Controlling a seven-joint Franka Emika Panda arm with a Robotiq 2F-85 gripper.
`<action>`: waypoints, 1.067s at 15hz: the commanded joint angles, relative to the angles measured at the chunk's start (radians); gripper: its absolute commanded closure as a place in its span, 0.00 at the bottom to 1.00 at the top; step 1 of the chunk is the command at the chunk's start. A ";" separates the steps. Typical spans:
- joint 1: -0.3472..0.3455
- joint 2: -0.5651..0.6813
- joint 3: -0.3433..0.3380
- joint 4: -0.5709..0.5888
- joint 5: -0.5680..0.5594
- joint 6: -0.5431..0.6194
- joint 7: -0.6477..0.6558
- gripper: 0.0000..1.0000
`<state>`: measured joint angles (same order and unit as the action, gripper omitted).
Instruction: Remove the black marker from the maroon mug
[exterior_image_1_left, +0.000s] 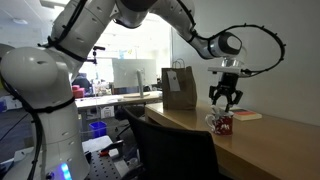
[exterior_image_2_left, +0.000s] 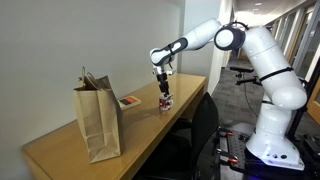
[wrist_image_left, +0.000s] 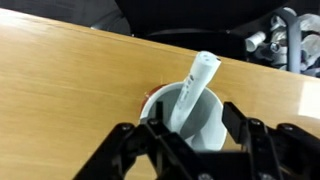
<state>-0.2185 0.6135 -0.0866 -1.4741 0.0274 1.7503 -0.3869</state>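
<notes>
- The arm (exterior_image_2_left: 262, 60) we're running is all glossy white rounded shells, fat down low and slimmer toward the wrist.
- Black bands (exterior_image_1_left: 72, 33) ring the joints where the white shells meet.
- There's a round dark cap (exterior_image_1_left: 230, 44) on the side of the joint near the wrist.
- A thin black cable (exterior_image_1_left: 280, 45) arcs out wide off the wrist end.
- The gripper (exterior_image_1_left: 225, 103) is solid black. In our wrist view the fingers (wrist_image_left: 250, 150) look chunky, built from hinged links.
- The base (exterior_image_2_left: 268, 140) is a white pedestal.
- A bluish glow (exterior_image_1_left: 62, 170) sits low on the body, maybe a status light, too blurry for us to call.
</notes>
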 joint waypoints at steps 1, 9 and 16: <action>-0.018 0.046 0.016 0.065 0.015 -0.061 0.023 0.35; -0.023 0.110 0.016 0.128 0.011 -0.081 0.052 0.45; -0.020 0.138 0.016 0.161 0.004 -0.097 0.061 0.61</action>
<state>-0.2291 0.7310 -0.0840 -1.3574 0.0279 1.6999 -0.3591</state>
